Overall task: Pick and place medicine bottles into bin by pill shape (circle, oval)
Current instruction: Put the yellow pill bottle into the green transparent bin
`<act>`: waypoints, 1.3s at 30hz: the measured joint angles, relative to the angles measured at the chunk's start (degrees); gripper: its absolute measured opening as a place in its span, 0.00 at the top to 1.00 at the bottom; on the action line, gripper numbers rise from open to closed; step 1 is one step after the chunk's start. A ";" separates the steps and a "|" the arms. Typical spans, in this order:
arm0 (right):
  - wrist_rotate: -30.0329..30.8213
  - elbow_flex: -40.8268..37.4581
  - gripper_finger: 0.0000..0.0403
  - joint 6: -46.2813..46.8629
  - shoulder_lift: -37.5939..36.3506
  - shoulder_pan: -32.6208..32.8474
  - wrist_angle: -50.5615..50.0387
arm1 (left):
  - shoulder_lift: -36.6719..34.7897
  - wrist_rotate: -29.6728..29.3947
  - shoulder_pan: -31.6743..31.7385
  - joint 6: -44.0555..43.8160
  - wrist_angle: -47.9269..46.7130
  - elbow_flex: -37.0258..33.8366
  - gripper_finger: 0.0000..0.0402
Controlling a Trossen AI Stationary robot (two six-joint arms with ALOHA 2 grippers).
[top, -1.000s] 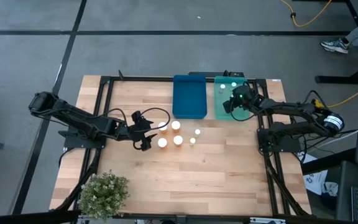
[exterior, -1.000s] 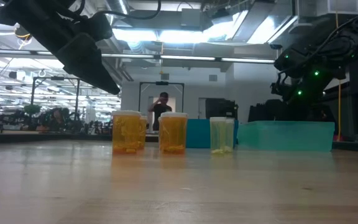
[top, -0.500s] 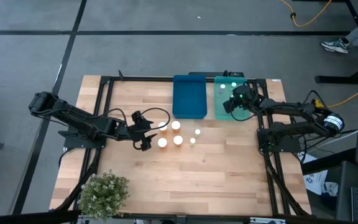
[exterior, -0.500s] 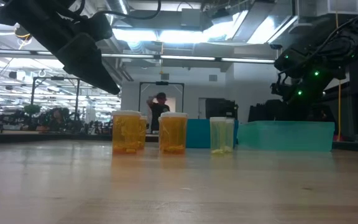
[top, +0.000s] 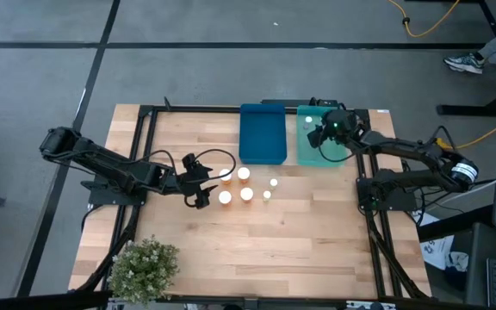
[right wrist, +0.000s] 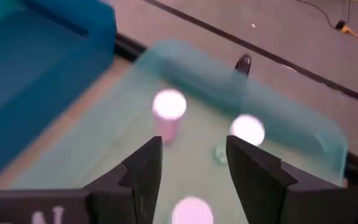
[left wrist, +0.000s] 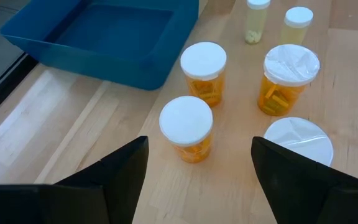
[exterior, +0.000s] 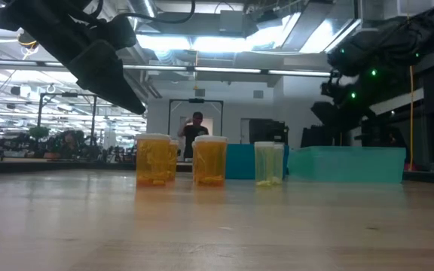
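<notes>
Standing: four amber bottles (white-capped)

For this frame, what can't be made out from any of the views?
- Pill shape in the three bottles in the green tray: right wrist view is blurred, caps glare.
- Fourth orange bottle: left wrist view, half hidden by a finger.
- Blue tray contents: low view, bottles and its own wall block it.
- Small pale bottles: high view, too small to read.
- Right hand and left hand: open, empty.
</notes>
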 joint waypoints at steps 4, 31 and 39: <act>-5.35 3.54 0.55 2.19 -2.04 1.37 -5.34 | 0.00 0.00 0.00 0.00 -0.01 0.00 0.31; -3.67 4.22 0.55 15.23 7.56 49.45 -7.33 | 0.00 0.02 -0.02 -0.21 0.01 0.00 0.31; -2.98 4.22 0.55 11.58 18.64 48.32 2.03 | -0.01 0.02 0.00 -0.04 0.01 0.00 0.31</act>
